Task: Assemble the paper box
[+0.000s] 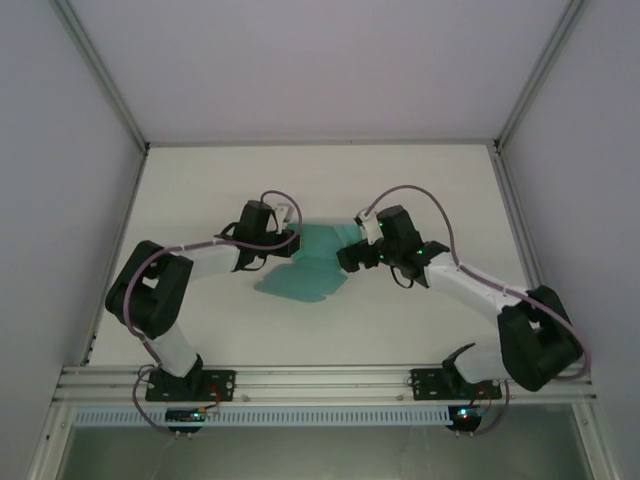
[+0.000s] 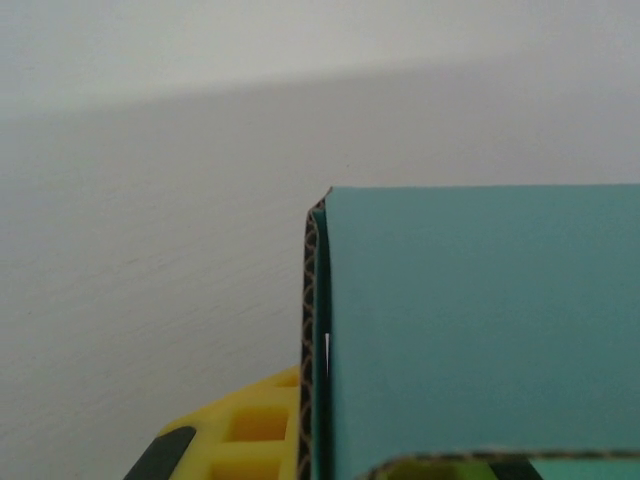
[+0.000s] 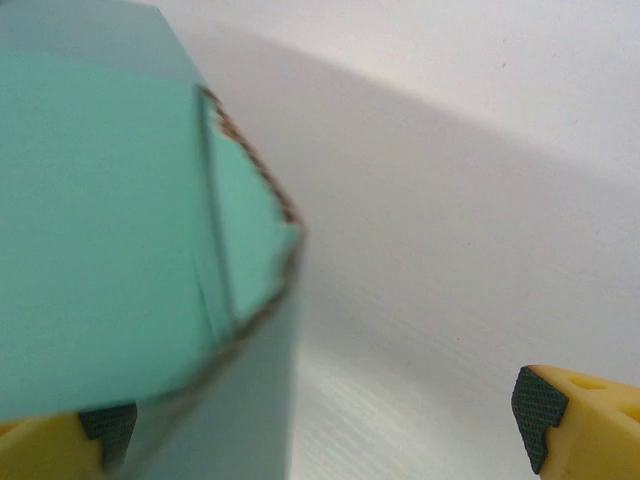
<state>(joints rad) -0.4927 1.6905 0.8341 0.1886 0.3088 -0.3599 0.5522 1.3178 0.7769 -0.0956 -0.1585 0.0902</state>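
The teal paper box [image 1: 312, 268] lies partly folded at the middle of the table, between both grippers. My left gripper [image 1: 288, 232] is at its upper left edge. In the left wrist view a raised teal panel [image 2: 480, 320] stands with its corrugated edge against my yellow finger [image 2: 240, 435]; the other finger [image 2: 450, 470] shows through a curved notch, so my left gripper [image 2: 340, 455] is shut on the card. My right gripper [image 1: 350, 258] is at the box's right side. My right gripper [image 3: 320, 430] is open, with a folded teal flap [image 3: 100, 220] over its left finger [image 3: 60, 445].
The white table [image 1: 420, 190] is walled by pale panels at the left, right and back. An aluminium rail [image 1: 320, 380] carrying the arm bases runs along the near edge. Bare tabletop [image 3: 450, 300] lies to the right of the flap.
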